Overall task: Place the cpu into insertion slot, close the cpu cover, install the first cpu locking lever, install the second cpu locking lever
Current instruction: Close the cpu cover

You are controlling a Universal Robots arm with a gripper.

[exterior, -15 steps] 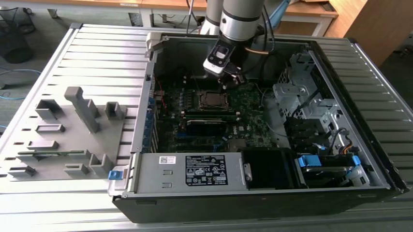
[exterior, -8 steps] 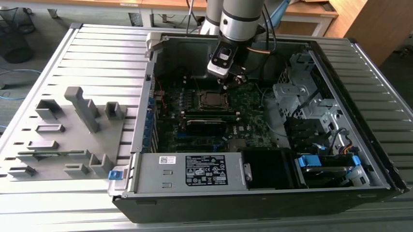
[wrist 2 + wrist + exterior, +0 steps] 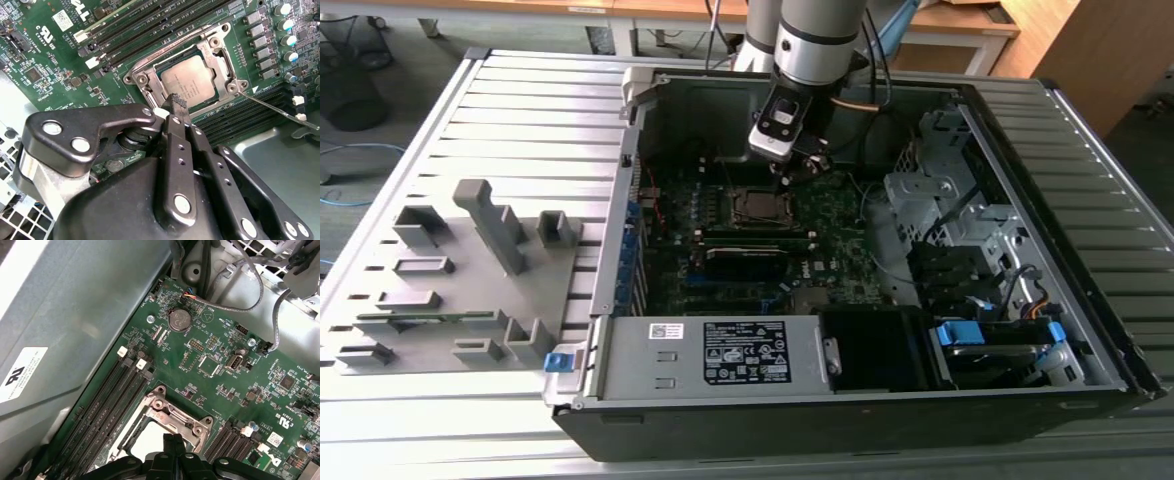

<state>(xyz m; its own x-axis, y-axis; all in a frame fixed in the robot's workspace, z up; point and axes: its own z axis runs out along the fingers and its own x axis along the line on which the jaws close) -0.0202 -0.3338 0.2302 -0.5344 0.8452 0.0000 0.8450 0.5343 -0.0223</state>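
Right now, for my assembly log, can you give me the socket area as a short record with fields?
cpu: seated in the slot
cover: down over the cpu, whose top shows through its window
lever: thin rod jutting out from a slot corner
gripper: shut, tips by the cover's edge

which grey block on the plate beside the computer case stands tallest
The narrow upright post. It rises well above the squat blocks on either side of it and the low ones in front.
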